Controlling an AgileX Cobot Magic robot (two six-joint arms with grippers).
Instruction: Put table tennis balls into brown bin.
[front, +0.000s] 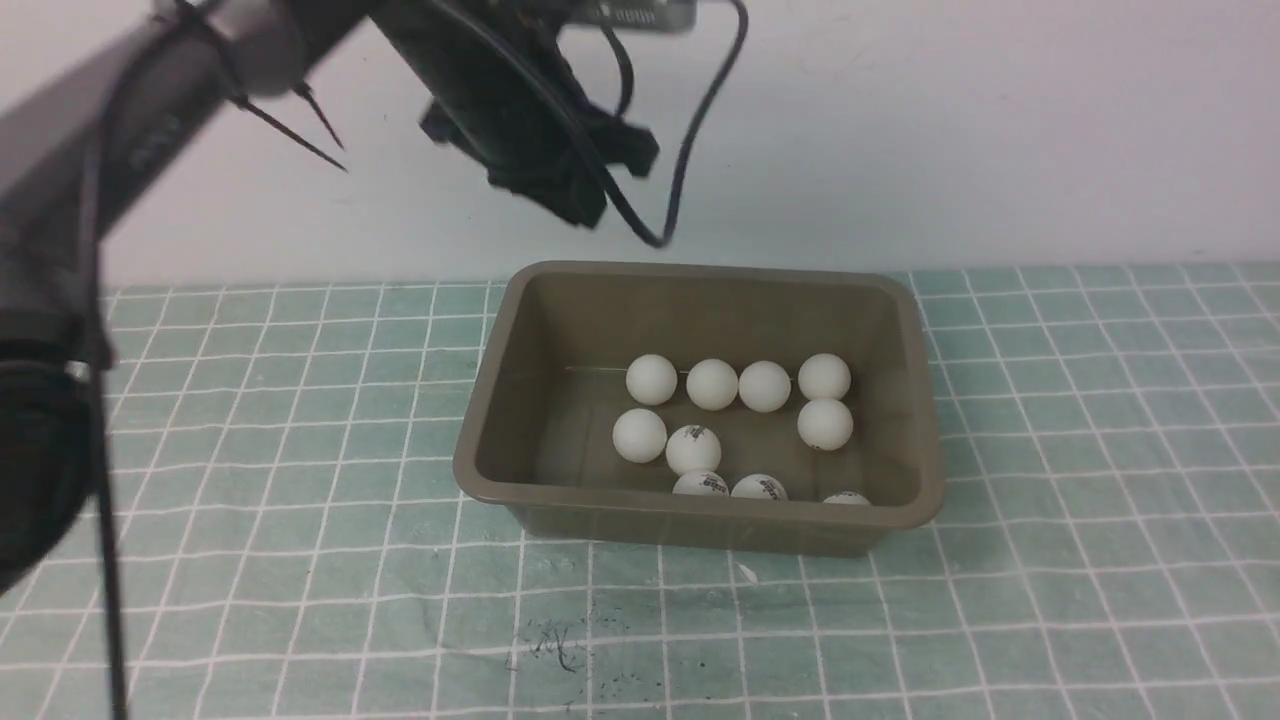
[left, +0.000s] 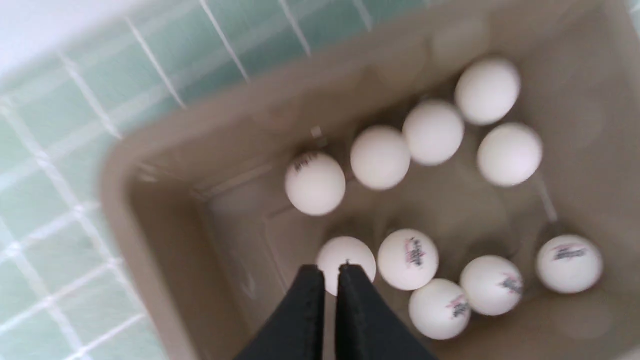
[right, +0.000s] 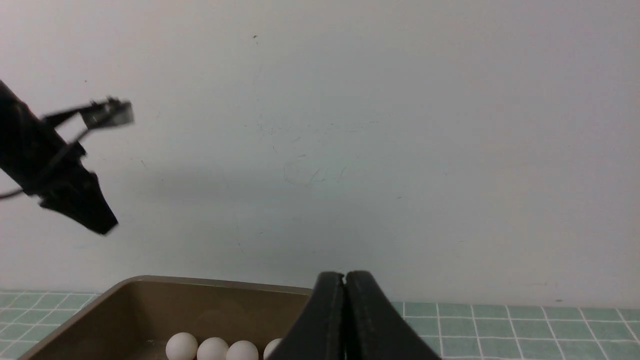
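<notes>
The brown bin (front: 700, 500) stands in the middle of the mat with several white table tennis balls (front: 765, 386) lying inside it, some with dark logos. High over the bin's back-left corner hangs my left gripper (front: 588, 205). In the left wrist view my left gripper (left: 330, 268) is shut with nothing between its black fingers, and it looks down on the table tennis balls (left: 380, 157) in the brown bin (left: 165, 200). My right gripper (right: 345, 275) is shut and empty, high beside the brown bin (right: 140, 300). It is out of the front view.
A green mat with a white grid (front: 250, 500) covers the table, and a pale wall (front: 950, 130) rises behind it. The left arm (front: 120, 150) and its cables span the upper left. Dark scribble marks (front: 555, 645) lie on the mat near the front.
</notes>
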